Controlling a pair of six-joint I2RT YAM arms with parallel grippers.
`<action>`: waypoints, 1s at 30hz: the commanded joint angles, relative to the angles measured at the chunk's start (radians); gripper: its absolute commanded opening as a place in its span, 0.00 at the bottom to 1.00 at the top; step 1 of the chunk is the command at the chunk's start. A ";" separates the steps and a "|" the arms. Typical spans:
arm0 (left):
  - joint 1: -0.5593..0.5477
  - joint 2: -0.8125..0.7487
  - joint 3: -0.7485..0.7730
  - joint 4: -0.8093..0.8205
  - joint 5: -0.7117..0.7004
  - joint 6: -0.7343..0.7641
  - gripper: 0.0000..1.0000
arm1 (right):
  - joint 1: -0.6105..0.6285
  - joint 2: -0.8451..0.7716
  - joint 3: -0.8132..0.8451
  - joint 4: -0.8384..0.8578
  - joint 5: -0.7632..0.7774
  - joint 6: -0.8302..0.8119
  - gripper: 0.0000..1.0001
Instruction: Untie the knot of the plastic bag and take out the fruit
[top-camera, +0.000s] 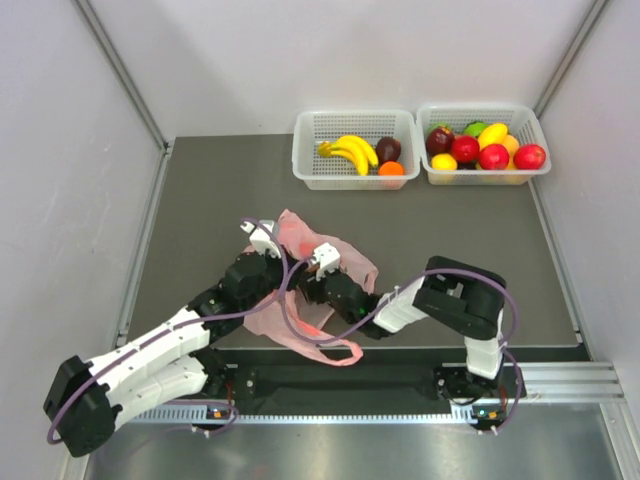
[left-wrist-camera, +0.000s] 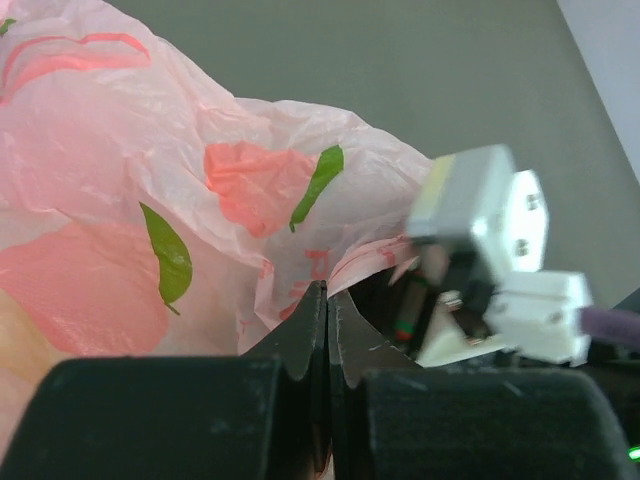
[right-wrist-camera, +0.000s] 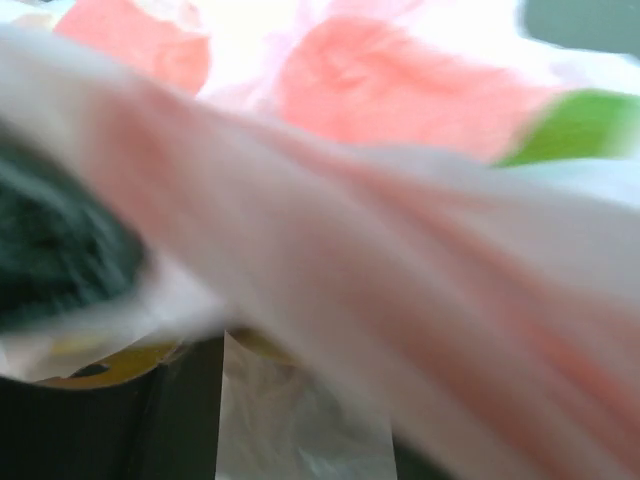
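Note:
The pink plastic bag (top-camera: 300, 235) lies crumpled on the dark table between my two grippers, and one long handle loop (top-camera: 335, 350) trails toward the near edge. My left gripper (top-camera: 283, 262) is at the bag's left side. In the left wrist view its jaws (left-wrist-camera: 327, 292) are shut, with a thin edge of the pink bag (left-wrist-camera: 150, 200) pinched between them. My right gripper (top-camera: 305, 287) is pushed into the bag from the right. Its fingers (right-wrist-camera: 180, 410) stand apart, with blurred plastic (right-wrist-camera: 400, 250) draped over and between them. A yellow shape (right-wrist-camera: 125, 365) shows under the plastic. The knot is hidden.
Two white baskets stand at the far edge. The left basket (top-camera: 308, 165) holds bananas (top-camera: 350, 150), a dark purple fruit (top-camera: 388, 149) and an orange one. The right basket (top-camera: 538, 135) holds several red, yellow and green fruits. A metal rail (top-camera: 560, 380) runs along the near edge.

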 joint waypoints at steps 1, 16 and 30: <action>-0.005 0.001 0.002 -0.051 -0.038 -0.001 0.00 | -0.024 -0.118 -0.067 0.142 -0.030 0.024 0.13; 0.016 0.060 0.086 -0.048 -0.187 0.066 0.00 | -0.005 -0.690 -0.259 -0.522 -0.450 0.156 0.00; 0.032 0.133 0.103 0.017 -0.121 0.074 0.00 | -0.097 -1.192 -0.098 -0.795 -0.753 -0.002 0.00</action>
